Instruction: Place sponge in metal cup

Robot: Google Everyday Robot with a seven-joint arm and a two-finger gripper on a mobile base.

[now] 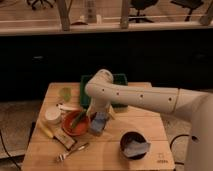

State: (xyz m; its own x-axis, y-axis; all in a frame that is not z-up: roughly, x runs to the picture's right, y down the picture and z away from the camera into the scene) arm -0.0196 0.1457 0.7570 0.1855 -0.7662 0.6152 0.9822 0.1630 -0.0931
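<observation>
Nearest you on the tabletop (pixel 147 119) lie a fork (pixel 71 151) and a dark bowl (pixel 125 138) holding something bluish-grey. Behind them, the end effector (pixel 102 115) hangs directly over the blue sponge (pixel 98 124), just beside the orange bowl (pixel 68 131); it is open, not gripping. A green tray (pixel 121 79) sits farthest back.

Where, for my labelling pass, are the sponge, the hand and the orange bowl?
sponge (pixel 98 125): camera view, middle of its blue face.
hand (pixel 101 115): camera view, arm's tip, directly above the sponge.
orange bowl (pixel 71 133): camera view, front rim.

Wooden table (pixel 145 116) holds orange bowl (pixel 69 131), white cup (pixel 52 115), fork (pixel 72 151); pincer (pixel 100 119) beside the bowl.
</observation>
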